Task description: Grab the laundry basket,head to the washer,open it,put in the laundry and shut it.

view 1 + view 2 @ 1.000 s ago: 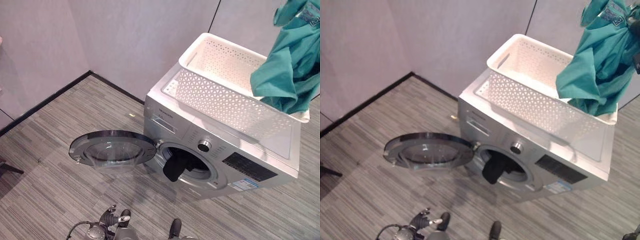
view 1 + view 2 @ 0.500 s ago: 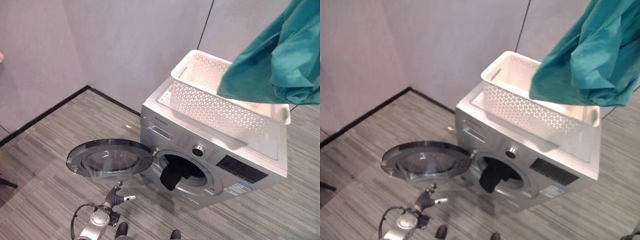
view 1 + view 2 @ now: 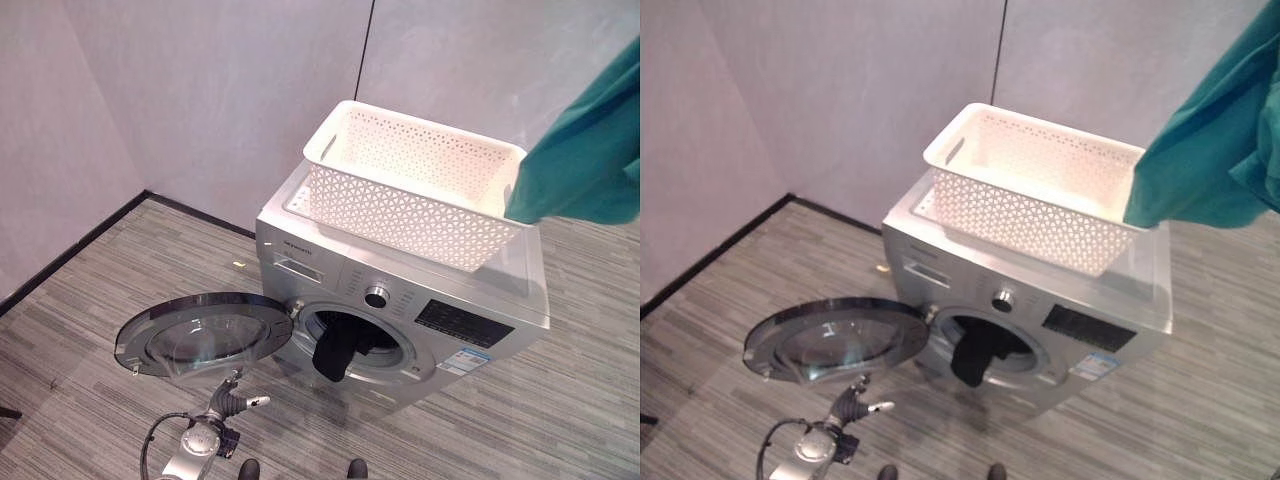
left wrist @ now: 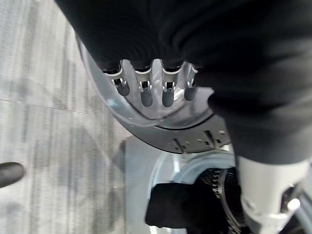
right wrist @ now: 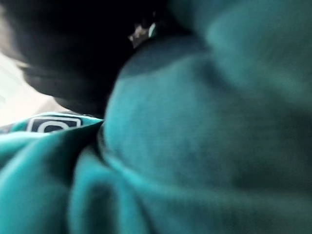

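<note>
Grey striped flooring (image 3: pixel 90 330) and plain pale walls (image 3: pixel 200 90) with a dark skirting line enclose the work area.

Left hand (image 4: pixel 151 87): fingers straight and relaxed, grasping nothing. It hangs low, just before the open round door (image 3: pixel 200 333) of the washer (image 3: pixel 400 300); in the left wrist view the fingertips lie over the door's glass rim, and contact cannot be confirmed.

Right hand: in the right wrist view its dark cover (image 5: pixel 63 53) is buried in the teal garment (image 5: pixel 204 122); the fingers are hidden by cloth, so its state cannot be told. The teal garment hangs raised at the right edge of the head views, beside and above the right end of the laundry basket (image 3: pixel 410 180).

Laundry basket: white, perforated, standing on the washer top, with no laundry visible inside.

Washer: silver front-loader, door swung fully open to the robot's left. A dark garment (image 3: pixel 335 350) hangs out over the lower lip of the drum opening (image 3: pixel 360 335), partly obstructing it.
</note>
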Controlling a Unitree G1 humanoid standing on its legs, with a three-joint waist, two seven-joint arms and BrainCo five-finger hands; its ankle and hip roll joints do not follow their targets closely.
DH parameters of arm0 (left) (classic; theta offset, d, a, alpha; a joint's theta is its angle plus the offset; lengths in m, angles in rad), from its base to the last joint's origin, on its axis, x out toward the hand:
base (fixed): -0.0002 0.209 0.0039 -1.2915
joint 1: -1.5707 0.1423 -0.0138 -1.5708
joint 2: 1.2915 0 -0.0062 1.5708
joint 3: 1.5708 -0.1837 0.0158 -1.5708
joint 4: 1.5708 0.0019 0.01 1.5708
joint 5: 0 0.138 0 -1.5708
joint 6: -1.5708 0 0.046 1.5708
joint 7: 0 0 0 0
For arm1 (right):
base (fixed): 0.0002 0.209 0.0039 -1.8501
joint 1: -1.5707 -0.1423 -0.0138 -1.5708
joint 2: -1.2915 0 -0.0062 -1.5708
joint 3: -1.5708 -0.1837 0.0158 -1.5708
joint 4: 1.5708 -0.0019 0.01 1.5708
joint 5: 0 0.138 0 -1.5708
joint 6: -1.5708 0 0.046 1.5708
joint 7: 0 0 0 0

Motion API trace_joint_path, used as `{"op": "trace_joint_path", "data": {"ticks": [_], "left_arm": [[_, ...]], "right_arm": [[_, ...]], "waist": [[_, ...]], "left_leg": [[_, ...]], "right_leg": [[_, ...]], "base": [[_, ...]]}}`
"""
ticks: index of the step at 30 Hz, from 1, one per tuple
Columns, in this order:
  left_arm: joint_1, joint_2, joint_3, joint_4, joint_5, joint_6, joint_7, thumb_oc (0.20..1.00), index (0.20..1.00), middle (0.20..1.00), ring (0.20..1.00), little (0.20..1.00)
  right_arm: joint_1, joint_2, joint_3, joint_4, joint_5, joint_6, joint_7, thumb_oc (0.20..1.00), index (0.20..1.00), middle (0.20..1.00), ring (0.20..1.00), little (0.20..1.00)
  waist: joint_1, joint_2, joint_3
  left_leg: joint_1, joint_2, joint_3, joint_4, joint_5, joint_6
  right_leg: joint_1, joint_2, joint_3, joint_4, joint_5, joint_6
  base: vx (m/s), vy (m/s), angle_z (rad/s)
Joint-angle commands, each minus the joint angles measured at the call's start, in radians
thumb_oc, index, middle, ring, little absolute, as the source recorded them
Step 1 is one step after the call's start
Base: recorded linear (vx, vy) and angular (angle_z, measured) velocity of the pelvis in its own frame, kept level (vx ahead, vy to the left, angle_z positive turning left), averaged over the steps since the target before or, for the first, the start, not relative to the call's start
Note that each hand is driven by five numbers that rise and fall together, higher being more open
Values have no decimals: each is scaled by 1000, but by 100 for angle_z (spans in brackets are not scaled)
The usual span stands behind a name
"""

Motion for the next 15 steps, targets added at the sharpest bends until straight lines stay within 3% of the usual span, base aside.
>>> {"op": "trace_joint_path", "data": {"ticks": [1,4,6,8,10,11,15], "left_arm": [[-50,-5,-3,44,50,-17,33,1000,1000,1000,1000,1000],[-49,-21,13,69,57,-6,44,1000,1000,1000,1000,1000],[-43,-35,29,86,74,7,47,1000,1000,1000,1000,1000],[-33,-49,60,105,86,16,54,1000,1000,1000,1000,1000],[-29,-49,65,119,90,19,55,1000,1000,1000,1000,1000],[-22,-56,89,134,97,22,58,1000,1000,1000,1000,1000],[-9,-67,118,176,101,24,62,1000,1000,1000,1000,1000]], "right_arm": [[89,-72,-119,-131,-87,-24,-67,200,200,200,200,200],[319,16,-343,-275,-112,-37,-111,200,200,200,200,200],[551,137,-539,-436,-185,-25,-141,200,200,200,200,200],[727,287,-662,-565,-229,-27,-155,200,200,200,200,200],[785,340,-694,-599,-231,-25,-148,200,200,200,200,200],[873,437,-723,-648,-236,-32,-138,200,200,200,200,200],[1008,603,-739,-692,-171,-54,-90,200,200,200,200,200]], "waist": [[3,-22,-9],[-11,-18,-7],[-22,-10,-6],[-41,4,-5],[-41,4,-7],[-56,18,-3],[-83,32,-2]], "left_leg": [[76,-22,50,5,-146,61],[77,-27,59,5,-142,67],[82,-28,70,5,-147,70],[85,-31,81,5,-145,73],[91,-29,86,5,-151,73],[95,-28,96,5,-152,74],[106,-25,121,5,-152,73]], "right_leg": [[66,-55,4,33,-100,63],[58,-60,12,37,-93,63],[54,-62,23,38,-93,64],[47,-64,33,41,-89,64],[49,-63,38,42,-93,65],[45,-63,48,43,-94,64],[35,-61,72,48,-93,64]], "base": [[3,41,0],[4,22,-12],[15,7,-21],[5,-9,-14],[9,-9,-6],[1,-17,-24],[-8,-12,-16]]}}
